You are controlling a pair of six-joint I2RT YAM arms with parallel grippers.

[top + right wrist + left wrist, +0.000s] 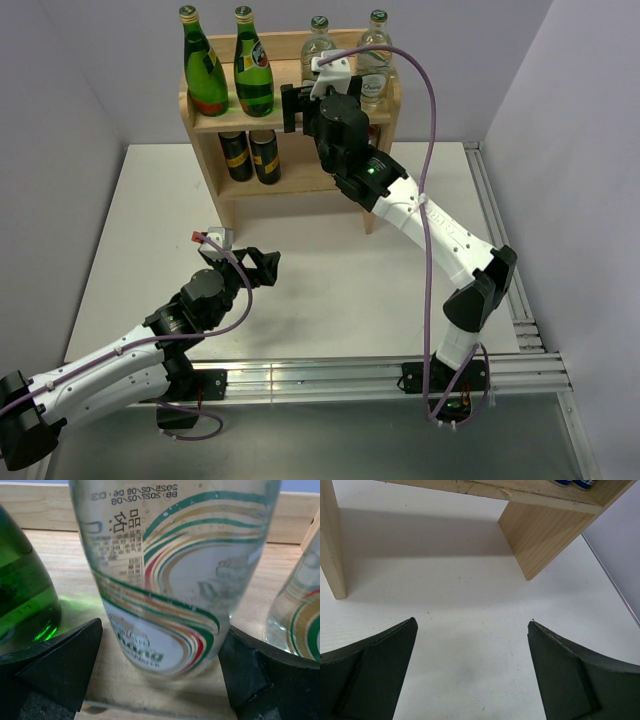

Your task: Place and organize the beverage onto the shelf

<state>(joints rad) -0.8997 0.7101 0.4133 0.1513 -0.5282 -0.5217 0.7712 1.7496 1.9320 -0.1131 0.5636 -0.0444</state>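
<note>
Clear water bottle (165,580) stands upright on the top board of the shelf (208,160), directly ahead of the right hand (161,630) and set between its two fingers, its long axis vertical and crossing the line on which the fingers close. The right hand is spread open: each finger flanks the bottle's base and a thin gap seems to show on both sides, so it does not look clamped. Just outside the left finger is a green bottle (25,590), and just outside the right finger a second clear bottle (300,610), both on the same board. That leaves little room to either side, so I judge the coming move must run straight along the hand's own axis, with no swing sideways. Below the hand, on the lower tier, stand dark cans (250,155). The right arm is plainly the nearer one. The left hand (472,625) hangs low over the worktop (470,580), well short of the shelf, with its fingers wide apart, nothing between them, and the shelf's feet ahead of it.
</note>
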